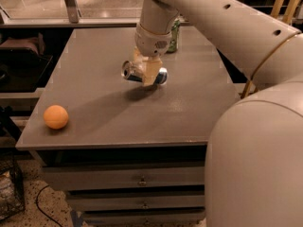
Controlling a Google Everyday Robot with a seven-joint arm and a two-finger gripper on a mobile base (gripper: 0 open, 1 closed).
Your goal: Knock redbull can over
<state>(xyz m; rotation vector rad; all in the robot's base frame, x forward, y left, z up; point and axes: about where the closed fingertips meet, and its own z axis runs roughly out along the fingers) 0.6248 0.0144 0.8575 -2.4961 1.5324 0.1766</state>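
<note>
The redbull can [161,76] lies on its side over the middle of the grey table [94,56]. Its shiny silver top [127,71] points left and its blue end points right. My gripper [145,74] comes down from above, and its tan fingers [149,73] open around the can's middle. A dark shadow lies on the table just below the can. I cannot tell whether the can touches the table.
A wider green patterned can [173,36] stands upright behind the gripper at the back of the table. An orange ball [56,117] sits near the front left corner. My large arm covers the right side of the view. Drawers are below the tabletop.
</note>
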